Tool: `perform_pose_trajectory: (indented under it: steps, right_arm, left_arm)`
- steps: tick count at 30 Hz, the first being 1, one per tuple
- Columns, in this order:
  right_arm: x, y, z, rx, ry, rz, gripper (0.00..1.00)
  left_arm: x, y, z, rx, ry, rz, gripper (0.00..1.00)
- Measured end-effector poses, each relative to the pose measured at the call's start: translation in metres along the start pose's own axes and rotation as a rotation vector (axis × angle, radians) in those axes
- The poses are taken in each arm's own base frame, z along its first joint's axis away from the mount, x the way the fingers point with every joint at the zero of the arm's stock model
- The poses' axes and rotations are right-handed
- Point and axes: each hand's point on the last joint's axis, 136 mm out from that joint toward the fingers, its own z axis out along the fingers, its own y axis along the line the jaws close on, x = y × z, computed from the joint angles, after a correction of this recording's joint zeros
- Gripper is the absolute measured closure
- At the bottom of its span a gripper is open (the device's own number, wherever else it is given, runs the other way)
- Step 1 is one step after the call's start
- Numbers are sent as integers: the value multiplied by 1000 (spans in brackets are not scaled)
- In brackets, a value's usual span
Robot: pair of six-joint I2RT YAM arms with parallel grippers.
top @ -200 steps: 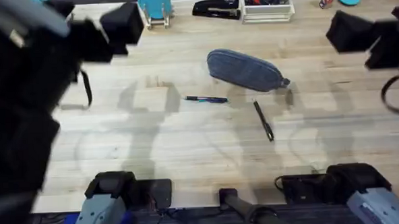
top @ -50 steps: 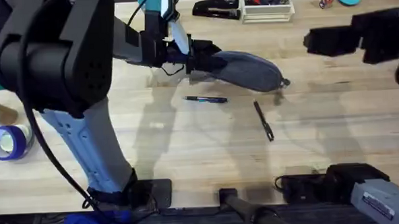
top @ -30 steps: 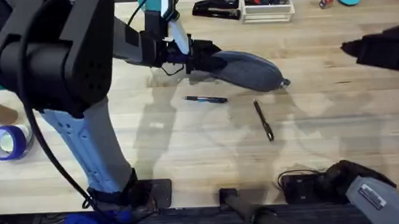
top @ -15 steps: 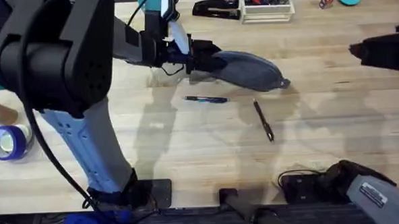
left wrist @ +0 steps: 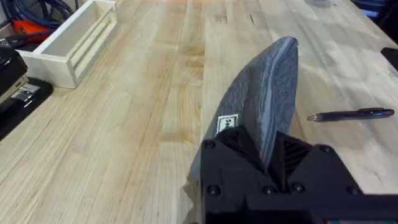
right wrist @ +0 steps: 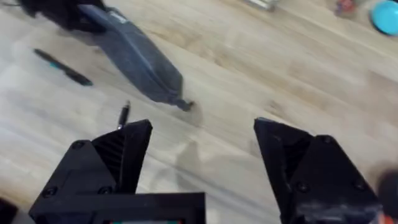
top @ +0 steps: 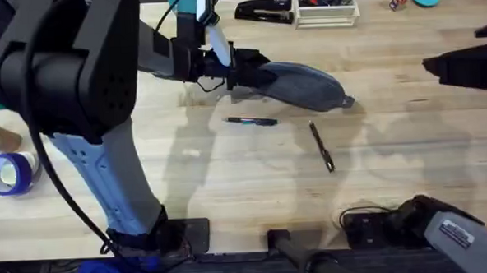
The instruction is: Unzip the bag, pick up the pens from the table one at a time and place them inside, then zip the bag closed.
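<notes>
The grey bag [top: 305, 85] lies on the table [top: 229, 178], its zipper pull pointing right. My left gripper [top: 242, 71] is shut on the bag's left end; in the left wrist view the fabric [left wrist: 268, 93] stands pinched between the black fingers [left wrist: 264, 152]. A blue-and-black pen [top: 251, 120] lies just in front of the bag, and a black pen [top: 322, 147] lies to its right. My right gripper [top: 450, 66] hovers high at the table's right edge, open and holding nothing [right wrist: 202, 162]. Its wrist view looks down on the bag [right wrist: 137, 56] and both pens [right wrist: 62, 67].
A black stapler [top: 264, 10] and a white tray [top: 326, 13] stand along the back edge, with a teal holder [top: 189, 11] to their left. A blue tape roll [top: 6, 173] sits at the far left. Bare wood stretches in front of the pens.
The left arm has come down from high up and closed on the bag's left end, then held still. The right gripper has drifted toward the right edge.
</notes>
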Motion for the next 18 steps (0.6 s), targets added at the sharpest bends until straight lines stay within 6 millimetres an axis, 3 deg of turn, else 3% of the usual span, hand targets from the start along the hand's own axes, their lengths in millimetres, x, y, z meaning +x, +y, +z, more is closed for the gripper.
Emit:
perform_pose_trajectory:
  steps: [12, 18]
  right_arm:
    - [6, 2, 33, -260, -26, 19, 5]
    - [21, 24, 39, -439, -7, -49, 5]
  left_arm:
    - [0, 0, 0, 0, 0, -1, 959]
    - [0, 0, 0, 0, 0, -1, 959]
